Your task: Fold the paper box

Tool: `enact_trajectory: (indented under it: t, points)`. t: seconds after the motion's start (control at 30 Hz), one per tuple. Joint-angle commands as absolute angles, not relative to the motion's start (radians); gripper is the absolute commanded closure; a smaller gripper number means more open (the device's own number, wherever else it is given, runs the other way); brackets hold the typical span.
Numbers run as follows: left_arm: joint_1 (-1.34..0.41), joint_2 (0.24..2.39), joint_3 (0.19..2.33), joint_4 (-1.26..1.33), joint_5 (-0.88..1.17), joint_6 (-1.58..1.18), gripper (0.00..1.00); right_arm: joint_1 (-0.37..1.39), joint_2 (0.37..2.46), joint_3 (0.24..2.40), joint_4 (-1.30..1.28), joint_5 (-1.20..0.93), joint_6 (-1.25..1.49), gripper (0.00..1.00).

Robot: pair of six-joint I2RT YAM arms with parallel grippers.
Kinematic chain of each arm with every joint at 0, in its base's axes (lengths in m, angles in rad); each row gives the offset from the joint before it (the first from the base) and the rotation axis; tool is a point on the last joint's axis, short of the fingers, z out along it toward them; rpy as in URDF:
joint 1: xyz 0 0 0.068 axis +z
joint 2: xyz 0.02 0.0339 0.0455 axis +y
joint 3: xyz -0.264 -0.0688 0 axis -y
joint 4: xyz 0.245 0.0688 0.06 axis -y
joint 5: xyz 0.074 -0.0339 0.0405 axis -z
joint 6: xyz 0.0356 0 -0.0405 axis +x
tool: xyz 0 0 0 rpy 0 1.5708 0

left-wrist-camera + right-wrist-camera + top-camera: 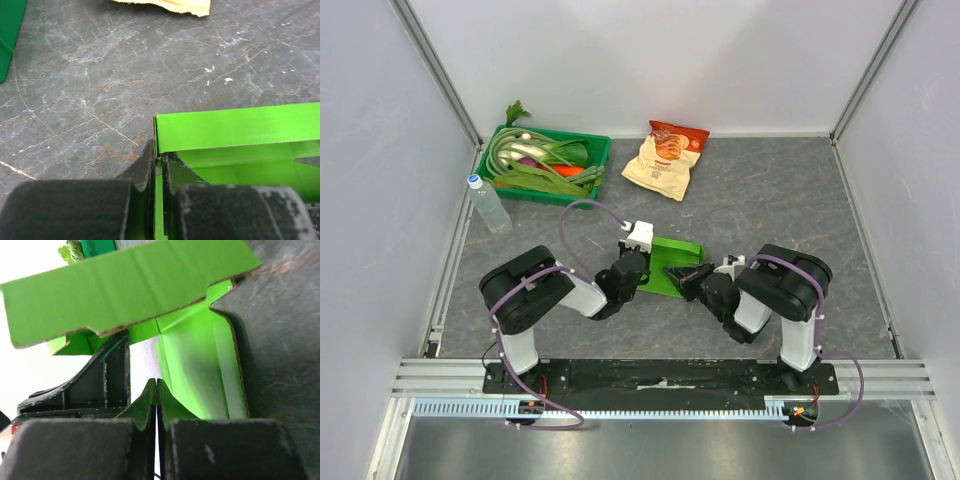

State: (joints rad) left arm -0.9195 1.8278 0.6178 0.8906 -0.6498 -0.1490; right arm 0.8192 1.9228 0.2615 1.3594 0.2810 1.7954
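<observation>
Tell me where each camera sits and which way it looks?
Top external: high above and behind the arms, looking down at the table; shows both arms, with the left gripper and right gripper at the paper box.
Left wrist: low on the left arm, looking past its own fingers, which pinch a box wall, towards the snack bag.
Right wrist: low on the right arm, looking past its own shut fingers at the box flaps.
Shared: all three views see the paper box.

Left arm (535,290), right arm (790,282): black-and-white shells, looping purple cables (582,208); white wrist blocks (638,236), probably cameras; scuffed black fingers (280,205).
</observation>
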Motion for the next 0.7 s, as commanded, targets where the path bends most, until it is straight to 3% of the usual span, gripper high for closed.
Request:
enact_trajectory:
  t: [0.0,0.07,0.17,0.2,0.3,0.33,0.43,0.67]
  points:
    - [-0.919,1.813,0.522,1.023,-0.514,-0.092,0.98,0.807,1.873,0.216,1.510,0.287,1.685,1.00]
    - [-0.919,1.819,0.489,1.135,-0.489,-0.077,0.98,0.805,1.781,0.210,1.410,0.278,1.648,0.94]
    - [-0.919,1.816,0.471,1.119,-0.486,-0.104,0.98,0.804,1.633,0.245,1.206,0.259,1.536,0.68]
    - [-0.919,1.815,0.468,1.114,-0.488,-0.112,0.98,0.805,1.593,0.259,1.086,0.261,1.513,0.53]
    - [-0.917,1.792,0.446,1.111,-0.489,-0.146,0.85,0.805,1.464,0.327,0.877,0.288,1.422,0.36]
    - [-0.919,1.784,0.442,1.111,-0.488,-0.155,0.73,0.804,1.425,0.340,0.844,0.294,1.414,0.34]
    - [-0.919,1.732,0.433,1.069,-0.472,-0.167,0.57,0.804,1.399,0.368,0.799,0.287,1.417,0.30]
    - [-0.917,1.606,0.362,1.006,-0.459,-0.193,0.50,0.805,1.348,0.380,0.721,0.262,1.491,0.27]
